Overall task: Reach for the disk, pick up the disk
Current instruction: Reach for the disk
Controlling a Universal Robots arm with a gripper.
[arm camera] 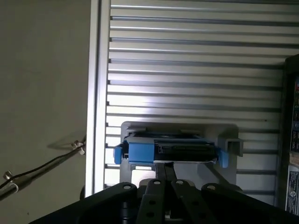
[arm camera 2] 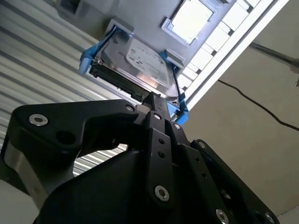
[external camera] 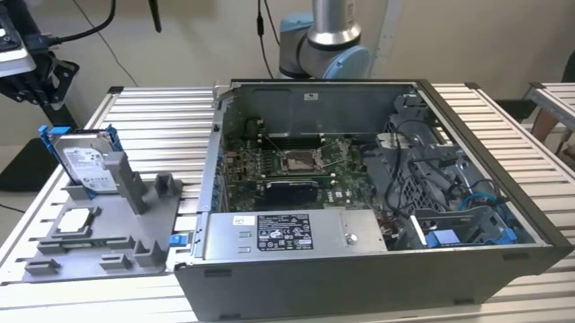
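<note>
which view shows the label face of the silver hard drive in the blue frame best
The second wrist view: the silver rectangular hard drive in its blue plastic frame shows its broad labelled face. The exterior view shows that face too, farther off, at its left. The first wrist view shows its connector edge.

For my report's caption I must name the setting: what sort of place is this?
Probably a robotics lab bench: a robot arm, a slatted metal table bearing an open computer case, and a grey fixture holding the disk.
</note>
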